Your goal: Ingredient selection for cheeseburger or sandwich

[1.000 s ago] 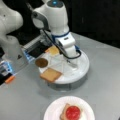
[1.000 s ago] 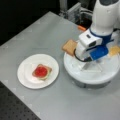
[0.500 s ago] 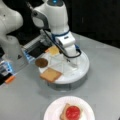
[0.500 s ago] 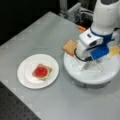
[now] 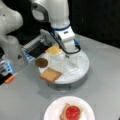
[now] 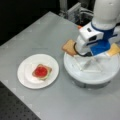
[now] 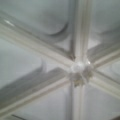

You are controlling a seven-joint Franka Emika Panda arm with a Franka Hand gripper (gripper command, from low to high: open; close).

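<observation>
- Your gripper (image 5: pixel 67 53) hangs low over the middle of the round white divided tray (image 5: pixel 83 67); you cannot tell how its jaws stand, and nothing shows between them.
- The wrist view shows only the tray's ribs (image 7: pixel 77 67) meeting at the hub.
- A bread slice (image 5: pixel 50 74) lies at the tray's rim, apart from the gripper, beside a brown patty (image 5: pixel 41 62) and a yellow slice (image 5: pixel 54 50).
- The sandwich (image 6: pixel 41 72), bread topped with a red tomato disc (image 6: pixel 40 71), sits on the white plate (image 6: pixel 23 75), well apart from the gripper.

Claw (image 6: pixel 86 53) hanging low over divided tray (image 6: pixel 92 75); bread (image 6: pixel 68 46) sitting at tray rim; tomato-topped bread (image 6: pixel 41 71) lying on plate (image 6: pixel 25 75).
</observation>
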